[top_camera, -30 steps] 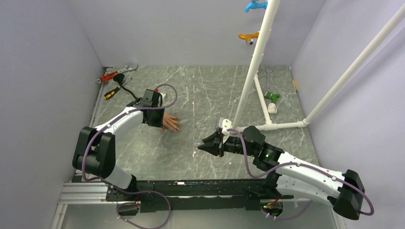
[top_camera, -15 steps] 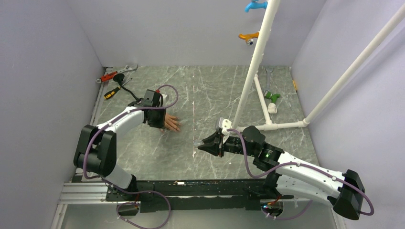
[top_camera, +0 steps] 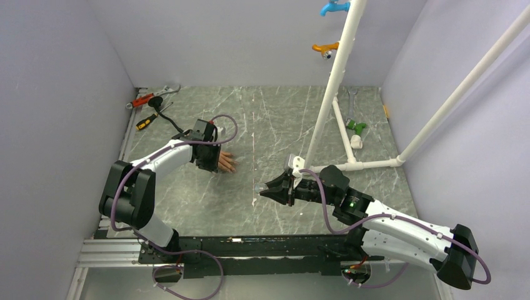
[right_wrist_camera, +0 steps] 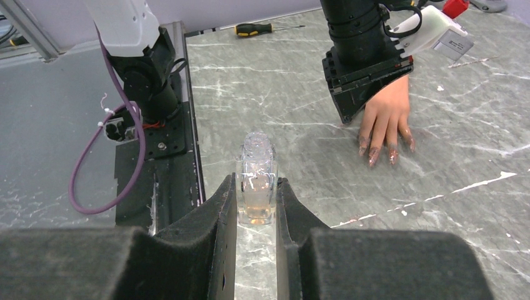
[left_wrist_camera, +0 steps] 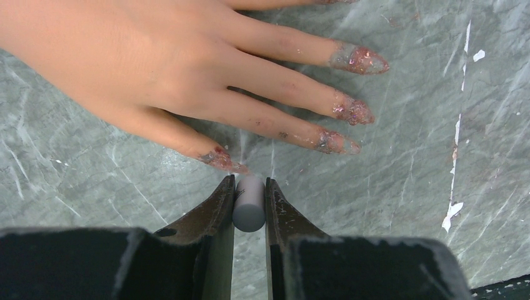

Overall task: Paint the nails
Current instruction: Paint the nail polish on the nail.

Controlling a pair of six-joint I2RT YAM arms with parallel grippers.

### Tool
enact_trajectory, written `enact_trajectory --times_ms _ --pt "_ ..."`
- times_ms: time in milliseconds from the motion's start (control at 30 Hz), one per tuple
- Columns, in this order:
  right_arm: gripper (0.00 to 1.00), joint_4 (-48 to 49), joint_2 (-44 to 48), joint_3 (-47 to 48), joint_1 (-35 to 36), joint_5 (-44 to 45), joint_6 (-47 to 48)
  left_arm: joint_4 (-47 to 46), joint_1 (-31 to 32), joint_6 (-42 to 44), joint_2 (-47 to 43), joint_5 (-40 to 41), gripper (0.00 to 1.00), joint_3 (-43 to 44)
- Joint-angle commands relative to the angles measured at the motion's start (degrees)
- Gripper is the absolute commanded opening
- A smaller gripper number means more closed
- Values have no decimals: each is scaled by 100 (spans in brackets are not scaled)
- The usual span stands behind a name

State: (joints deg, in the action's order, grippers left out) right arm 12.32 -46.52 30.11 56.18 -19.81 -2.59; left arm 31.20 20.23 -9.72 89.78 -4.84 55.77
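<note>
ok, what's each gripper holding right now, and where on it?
Left gripper: a small grey cylinder, pinched across its sides between the fingertips. Right gripper: a small clear bottle, clamped across its lower body, with the neck sticking out free.

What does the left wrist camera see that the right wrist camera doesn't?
Only the left wrist view: the nails up close, smeared glittery red, and a grey stick pinched in the left hand. Only the right wrist view: a clear bottle pinched in the right hand, plus a screwdriver far back. Both: the mannequin hand lying flat on the table.
</note>
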Motion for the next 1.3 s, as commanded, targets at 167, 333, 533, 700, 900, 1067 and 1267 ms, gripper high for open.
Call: enact_trajectory --times_ms 167,333,533,700,900,1067,1267 --pt "0 246 -32 110 -20 -15 38 -29 -50 -12 -110 201 0 282" --pt "0 312 -132 122 -20 -73 5 -84 -184 -38 -127 105 0 260" --pt "0 382 -214 117 -20 -112 0 -75 -317 -67 -80 31 0 278" --pt "0 451 -298 134 -20 -167 -28 -86 -385 -86 -59 49 0 308" --pt "0 447 -324 149 -20 -173 -31 -111 -419 -93 -44 -96 0 312" --pt "0 462 -315 138 -19 -175 -31 -136 -415 -83 -79 -154 0 303" --pt "0 448 -324 155 -21 -190 -29 -112 -416 -97 -74 -87 0 305"
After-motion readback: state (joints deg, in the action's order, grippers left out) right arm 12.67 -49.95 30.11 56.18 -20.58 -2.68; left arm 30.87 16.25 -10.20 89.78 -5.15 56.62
